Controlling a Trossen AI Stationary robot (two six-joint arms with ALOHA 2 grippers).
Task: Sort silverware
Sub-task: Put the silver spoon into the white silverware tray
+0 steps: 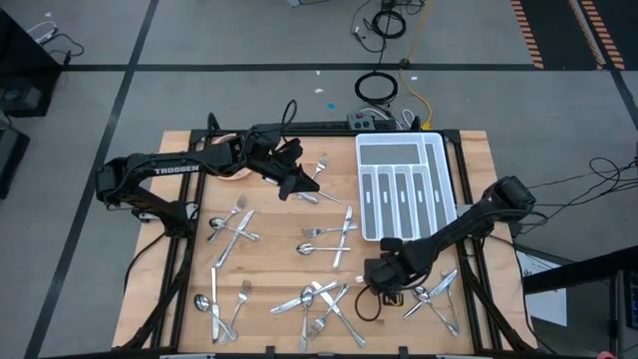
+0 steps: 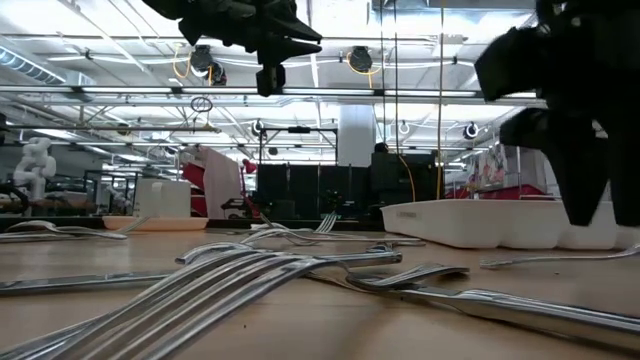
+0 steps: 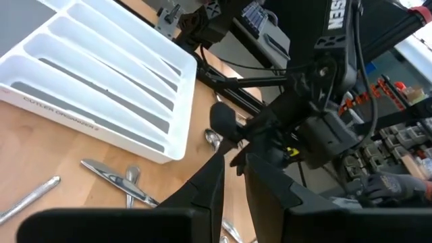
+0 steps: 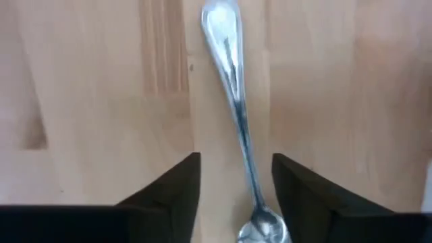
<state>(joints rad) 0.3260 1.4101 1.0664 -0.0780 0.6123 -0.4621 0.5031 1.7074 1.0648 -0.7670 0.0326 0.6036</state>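
Note:
Several silver forks, spoons and knives point(image 1: 329, 234) lie scattered flat on the wooden table. My right gripper point(image 1: 384, 281) is low over the near-right part of the table. It is open, and its fingers stand on either side of one spoon point(image 4: 236, 101) near its bowl point(image 4: 260, 233), apart from it. The spoon lies flat on the wood. My left gripper point(image 1: 296, 182) hangs high over the far middle of the table and holds nothing. Its fingers point(image 3: 270, 185) are shut to a narrow slit. In the low view the left gripper point(image 2: 268, 60) shows at the top.
The white compartmented tray point(image 1: 404, 150) sits at the far right of the table, just beyond my right arm. A pink bowl point(image 1: 231, 172) lies partly under my left arm. More cutlery point(image 1: 439, 294) lies right of my right gripper. Cables and a power strip point(image 1: 379, 120) lie past the far edge.

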